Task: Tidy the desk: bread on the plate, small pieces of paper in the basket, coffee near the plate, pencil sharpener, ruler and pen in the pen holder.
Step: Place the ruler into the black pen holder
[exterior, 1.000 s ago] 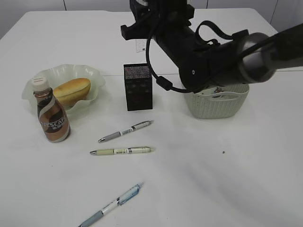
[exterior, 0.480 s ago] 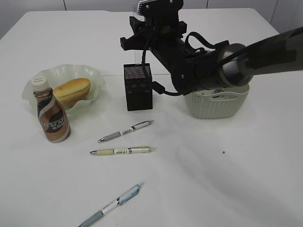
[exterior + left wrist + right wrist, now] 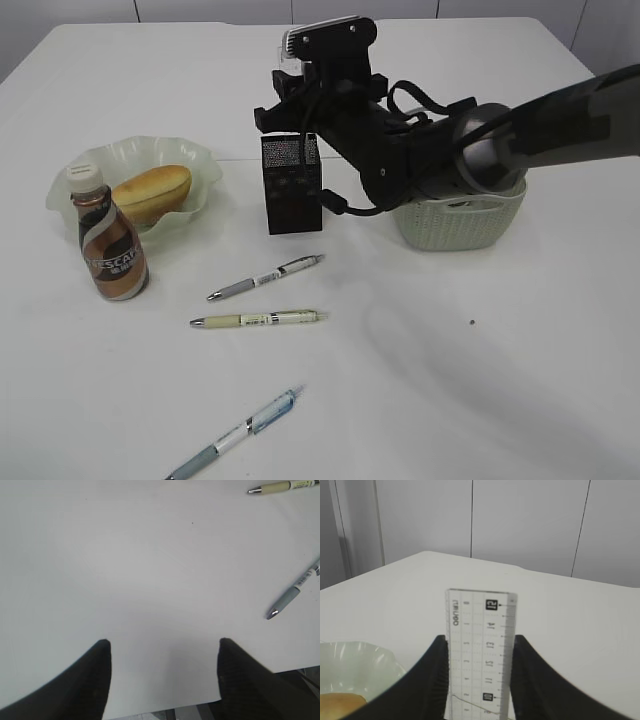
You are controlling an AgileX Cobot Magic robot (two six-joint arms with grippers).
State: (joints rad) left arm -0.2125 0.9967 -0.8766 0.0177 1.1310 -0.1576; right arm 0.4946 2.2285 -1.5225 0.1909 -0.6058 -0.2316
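My right gripper (image 3: 480, 639) is shut on the clear ruler (image 3: 480, 620), which stands upright between its fingers. From outside, this gripper (image 3: 300, 112) hangs just above the mouth of the black mesh pen holder (image 3: 292, 190); the ruler's lower end is hidden there. Bread (image 3: 152, 190) lies on the pale green plate (image 3: 200, 160), with the coffee bottle (image 3: 112, 240) standing beside it. A grey pen (image 3: 265, 277), a green pen (image 3: 258, 319) and a blue pen (image 3: 235, 432) lie on the table. My left gripper (image 3: 164, 642) is open over bare tabletop. The pencil sharpener is out of view.
A pale woven basket (image 3: 460, 225) stands right of the pen holder, partly under my right arm; I cannot make out its contents. In the left wrist view the green pen (image 3: 282, 486) and blue pen (image 3: 295, 592) lie to the right, with the table's edge close below.
My right arm has come down and forward with the ruler, closing in on the top of the pen holder. The pens, bottle and plate have not moved.
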